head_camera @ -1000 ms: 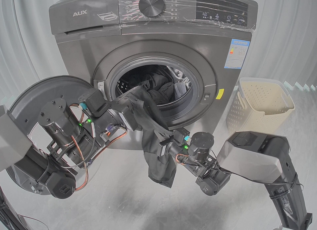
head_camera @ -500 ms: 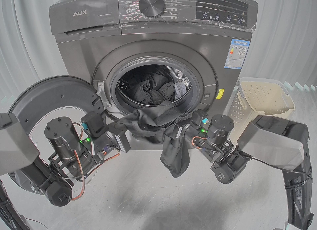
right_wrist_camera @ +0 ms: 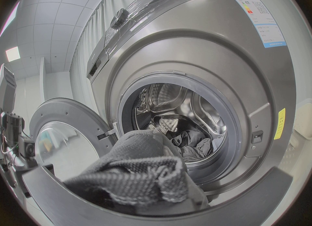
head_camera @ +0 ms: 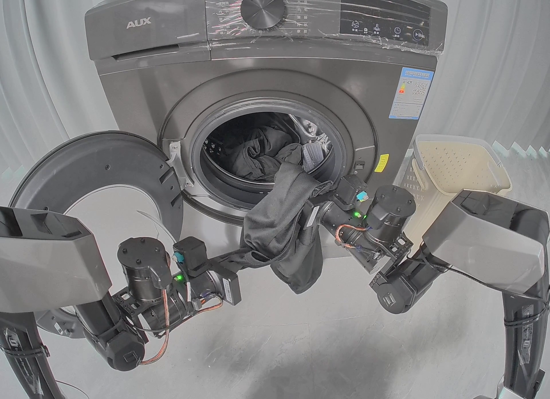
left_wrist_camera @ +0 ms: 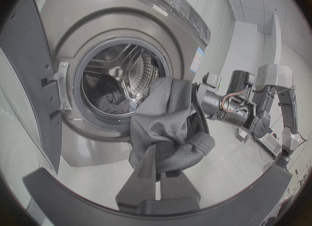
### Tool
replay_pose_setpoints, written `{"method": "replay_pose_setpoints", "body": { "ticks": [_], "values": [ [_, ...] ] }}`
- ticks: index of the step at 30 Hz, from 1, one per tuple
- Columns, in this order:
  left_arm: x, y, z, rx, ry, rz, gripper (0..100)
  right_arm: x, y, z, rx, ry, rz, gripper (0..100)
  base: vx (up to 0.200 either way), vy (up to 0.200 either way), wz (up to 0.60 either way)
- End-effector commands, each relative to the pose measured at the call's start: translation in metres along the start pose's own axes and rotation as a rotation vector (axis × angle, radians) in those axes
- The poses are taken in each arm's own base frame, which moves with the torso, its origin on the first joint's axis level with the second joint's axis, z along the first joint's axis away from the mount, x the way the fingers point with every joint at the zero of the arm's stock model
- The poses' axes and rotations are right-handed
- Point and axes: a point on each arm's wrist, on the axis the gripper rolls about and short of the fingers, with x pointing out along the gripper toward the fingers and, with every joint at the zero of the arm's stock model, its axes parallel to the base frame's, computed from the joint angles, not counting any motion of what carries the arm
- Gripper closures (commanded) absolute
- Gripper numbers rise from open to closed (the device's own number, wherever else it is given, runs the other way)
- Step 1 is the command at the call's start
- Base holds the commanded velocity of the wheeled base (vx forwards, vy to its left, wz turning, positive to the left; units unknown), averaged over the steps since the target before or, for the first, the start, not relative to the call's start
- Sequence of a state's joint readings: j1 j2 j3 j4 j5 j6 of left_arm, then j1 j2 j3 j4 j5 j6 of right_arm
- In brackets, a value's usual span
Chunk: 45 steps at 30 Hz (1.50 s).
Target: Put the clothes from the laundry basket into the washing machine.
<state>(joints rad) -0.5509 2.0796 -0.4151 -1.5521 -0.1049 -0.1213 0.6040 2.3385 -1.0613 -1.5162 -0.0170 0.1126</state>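
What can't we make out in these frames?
- Right gripper state: garment drapes over it, head and right wrist views.
- Basket contents: head view, right arm and its own wall hide the bottom.
- Drum load: garment blocks part of the opening in every view.

A staged test room: white curtains [head_camera: 504, 45] at the back, bare grey floor [head_camera: 286, 348], film-wrapped washing machine [head_camera: 172, 90]

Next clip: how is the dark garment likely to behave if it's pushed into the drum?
Probably floppy: the dark garment sags in folds between the left claw and the right claw. Likely light, since a small pinch holds up its edge. A push would probably bunch it, with the hanging tail left outside the drum.
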Motion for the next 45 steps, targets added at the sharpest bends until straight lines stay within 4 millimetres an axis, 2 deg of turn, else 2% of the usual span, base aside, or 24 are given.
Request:
{"method": "replay_pose_setpoints", "body": {
  "ticks": [1, 2, 3, 8, 16, 23, 28, 32, 41, 45],
  "values": [
    [0.001, 0.001, -0.011, -0.006, 0.041, 0.004, 100, 0.000, 0.001, 0.004, 0.000, -0.011, 0.003, 100, 0.000, 0.000, 0.00],
    [-0.001, 0.001, -0.012, -0.007, 0.050, 0.005, 100, 0.000, 0.001, 0.004, 0.000, -0.011, 0.002, 100, 0.000, 0.000, 0.00],
    [-0.001, 0.001, -0.013, -0.007, 0.051, 0.005, 0, 0.000, 0.001, 0.005, 0.000, -0.012, 0.002, 100, 0.000, 0.000, 0.00],
    [-0.027, 0.000, -0.030, -0.014, 0.168, 0.021, 0, 0.000, -0.006, 0.019, -0.003, -0.046, -0.011, 100, 0.000, 0.000, 0.00],
    [-0.029, 0.000, -0.030, -0.014, 0.169, 0.021, 0, -0.001, 0.000, 0.018, 0.001, -0.040, 0.002, 100, 0.000, 0.000, 0.00],
    [-0.015, 0.003, -0.022, -0.011, 0.111, 0.022, 0, -0.007, 0.007, 0.013, 0.005, -0.015, 0.019, 100, 0.000, 0.000, 0.00],
    [0.008, 0.004, -0.002, -0.008, -0.004, 0.017, 0, -0.020, 0.025, 0.011, 0.015, 0.030, 0.060, 100, 0.000, 0.000, 0.00],
    [0.016, 0.003, 0.005, -0.002, -0.046, 0.004, 0, -0.025, 0.037, 0.008, 0.020, 0.047, 0.087, 100, 0.000, 0.000, 0.00],
    [0.022, 0.002, 0.000, -0.001, -0.034, -0.010, 0, -0.026, 0.052, 0.007, 0.028, 0.054, 0.121, 100, 0.000, 0.000, 0.00],
    [0.032, 0.005, -0.009, 0.001, -0.022, -0.002, 0, -0.027, 0.058, 0.007, 0.031, 0.057, 0.136, 100, 0.000, 0.000, 0.00]
  ]
}}
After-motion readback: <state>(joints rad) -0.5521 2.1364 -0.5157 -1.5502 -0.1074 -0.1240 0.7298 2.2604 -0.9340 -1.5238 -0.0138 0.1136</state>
